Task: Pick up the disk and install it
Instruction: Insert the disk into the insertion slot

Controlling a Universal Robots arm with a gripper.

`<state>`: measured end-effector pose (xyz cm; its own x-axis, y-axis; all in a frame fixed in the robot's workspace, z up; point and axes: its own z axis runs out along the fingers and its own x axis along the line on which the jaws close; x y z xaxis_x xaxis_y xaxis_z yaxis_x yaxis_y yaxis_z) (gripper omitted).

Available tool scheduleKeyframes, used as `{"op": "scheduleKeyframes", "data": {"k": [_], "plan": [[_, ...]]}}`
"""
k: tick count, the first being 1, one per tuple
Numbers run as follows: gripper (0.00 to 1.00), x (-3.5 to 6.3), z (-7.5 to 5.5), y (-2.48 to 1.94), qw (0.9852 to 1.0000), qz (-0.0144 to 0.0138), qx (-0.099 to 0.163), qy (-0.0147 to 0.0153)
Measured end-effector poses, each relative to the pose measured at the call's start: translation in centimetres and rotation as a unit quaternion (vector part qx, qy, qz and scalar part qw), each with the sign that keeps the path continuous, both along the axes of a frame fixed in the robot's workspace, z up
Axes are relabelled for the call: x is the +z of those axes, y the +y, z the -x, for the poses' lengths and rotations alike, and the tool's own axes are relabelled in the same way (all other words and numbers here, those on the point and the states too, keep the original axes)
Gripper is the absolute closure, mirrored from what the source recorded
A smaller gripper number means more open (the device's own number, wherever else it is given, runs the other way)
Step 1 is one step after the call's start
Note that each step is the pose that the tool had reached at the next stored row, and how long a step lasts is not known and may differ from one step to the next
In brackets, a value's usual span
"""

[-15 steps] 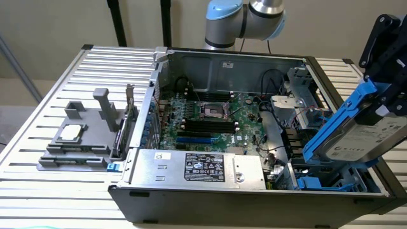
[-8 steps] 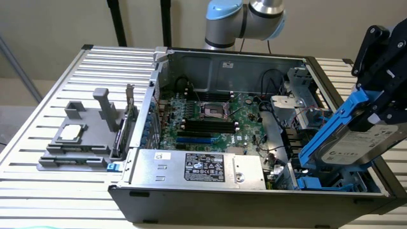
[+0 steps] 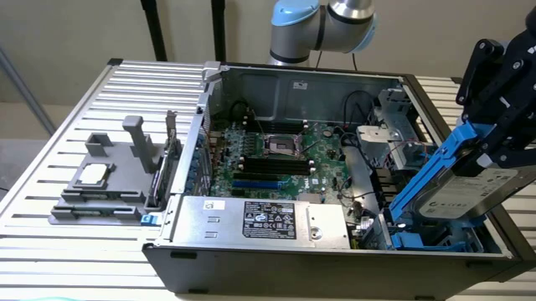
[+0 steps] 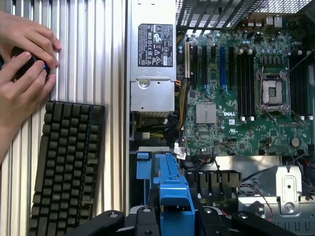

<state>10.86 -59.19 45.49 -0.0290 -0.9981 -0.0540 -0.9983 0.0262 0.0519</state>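
Note:
The disk (image 3: 469,191), a silver-grey hard drive with a white label and bright blue rails, hangs tilted over the open computer case (image 3: 335,266) at the exterior view's right. My black gripper (image 3: 493,162) is shut on its upper end. The disk's lower end sits just above the drive bay with blue plastic parts (image 3: 423,241) in the case's near corner. In the wrist view the disk's blue rail (image 4: 170,189) runs out from between my gripper's black links (image 4: 172,219), over the bay.
Inside the case are a green motherboard (image 3: 277,157) and a silver power supply box (image 3: 260,219). A grey fixture holding a small square chip (image 3: 92,175) stands on the slatted table. Outside the case lie a black keyboard (image 4: 64,167) and a person's hands (image 4: 22,64).

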Motion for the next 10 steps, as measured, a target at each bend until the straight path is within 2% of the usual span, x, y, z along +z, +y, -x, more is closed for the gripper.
{"op": "scheduleKeyframes", "data": {"k": [10], "plan": [[0.67, -0.72, 0.05, -0.02, 1.0000, 0.0001, 0.000, -0.0012]]}}
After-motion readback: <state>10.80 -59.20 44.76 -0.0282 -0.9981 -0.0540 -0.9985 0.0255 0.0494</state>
